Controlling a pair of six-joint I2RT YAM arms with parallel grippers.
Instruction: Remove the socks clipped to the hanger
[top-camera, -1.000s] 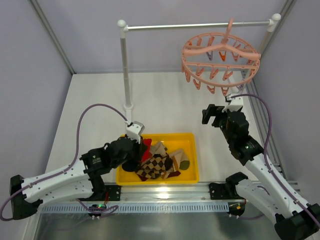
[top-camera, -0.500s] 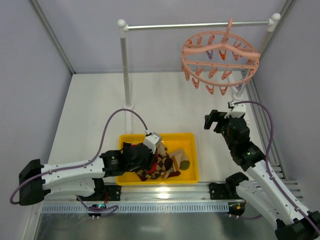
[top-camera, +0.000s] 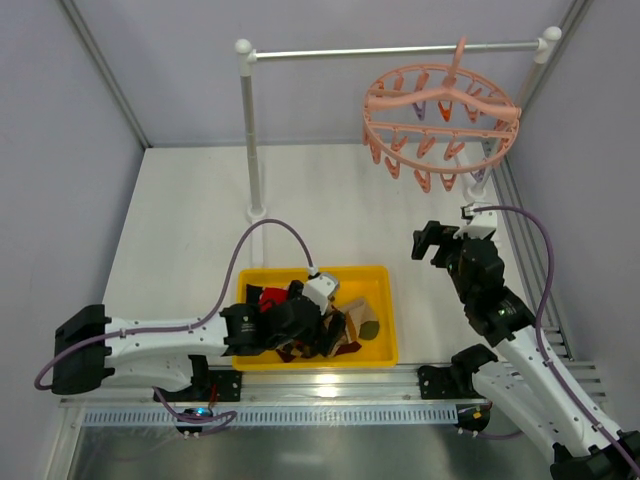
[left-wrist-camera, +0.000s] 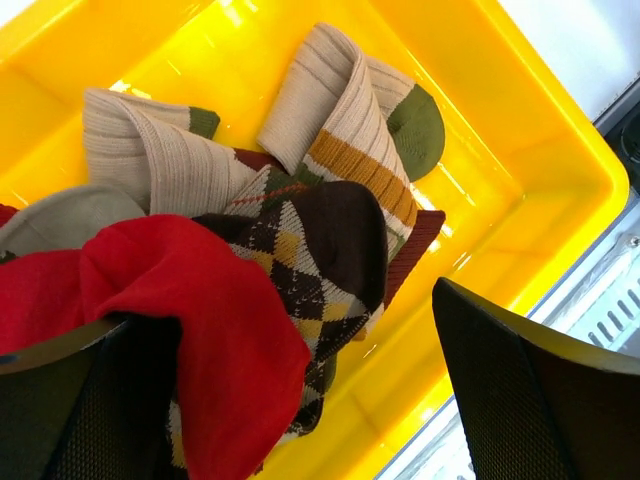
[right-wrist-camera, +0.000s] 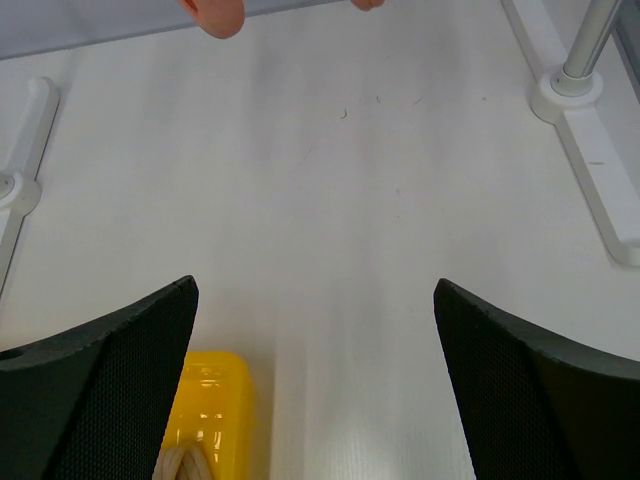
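The pink ring hanger (top-camera: 441, 108) hangs from the rail at the back right with its clips bare. The socks lie heaped in the yellow bin (top-camera: 380, 272): a red sock (left-wrist-camera: 200, 310), an argyle sock (left-wrist-camera: 320, 235) and tan striped socks (left-wrist-camera: 340, 130). My left gripper (top-camera: 322, 318) hovers low over the heap and is open; in the left wrist view the left gripper (left-wrist-camera: 285, 320) straddles the red sock, which rests loose against the left finger. My right gripper (top-camera: 432, 243) stands open and empty above the table, right of the bin and below the hanger.
The white-and-metal rail stand has its pole (top-camera: 250, 130) behind the bin and a foot (right-wrist-camera: 575, 95) at the right. A metal rail (top-camera: 330, 410) runs along the near edge. The bin's corner (right-wrist-camera: 215, 410) shows under my right gripper (right-wrist-camera: 315, 290).
My left arm swung right over the bin with the red sock and its jaws opened; the red sock now lies on the heap. The right arm barely shifted.
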